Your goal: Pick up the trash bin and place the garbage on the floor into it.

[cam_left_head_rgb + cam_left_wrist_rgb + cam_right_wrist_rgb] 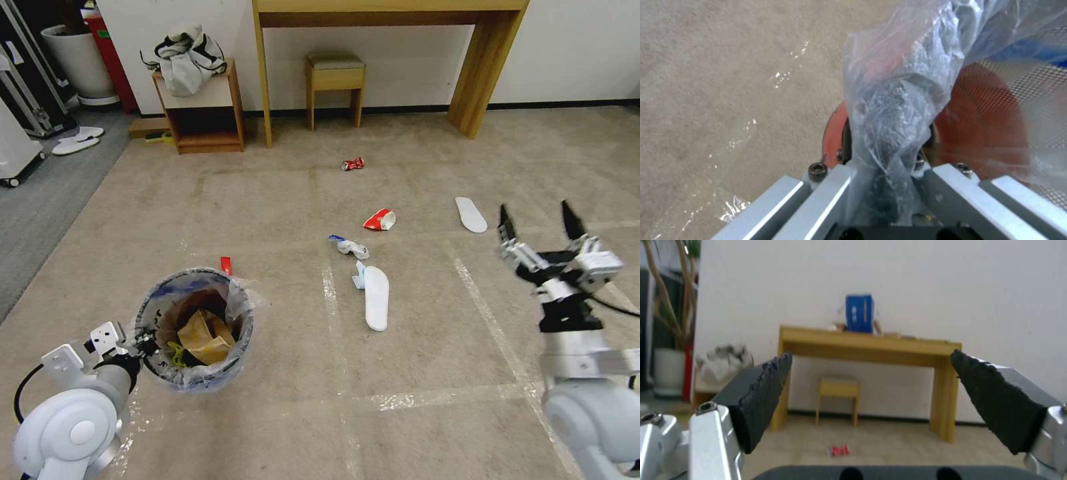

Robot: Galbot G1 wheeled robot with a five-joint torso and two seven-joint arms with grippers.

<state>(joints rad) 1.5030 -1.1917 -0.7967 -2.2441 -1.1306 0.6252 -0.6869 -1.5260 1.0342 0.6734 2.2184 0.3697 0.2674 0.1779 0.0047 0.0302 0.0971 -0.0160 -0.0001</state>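
At seven o'clock on the floor (pixel 427 413) stands the bin (pixel 195 328), its rim and liner clamped by the left gripper (pixel 141 345) on the nine o'clock side. Garbage lies beyond: an insole (pixel 377 297) at centre, a cup (pixel 380 219), a can (pixel 353 164) toward twelve. At three o'clock the right gripper (pixel 539 223) hovers, fingers spread, empty.

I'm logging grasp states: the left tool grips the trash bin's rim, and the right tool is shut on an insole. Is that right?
Not quite. The left tool does grip the trash bin at its rim, but the right tool is open and holds nothing, as the head view shows; the right wrist view shows its fingers spread wide. Both insoles lie on the floor.
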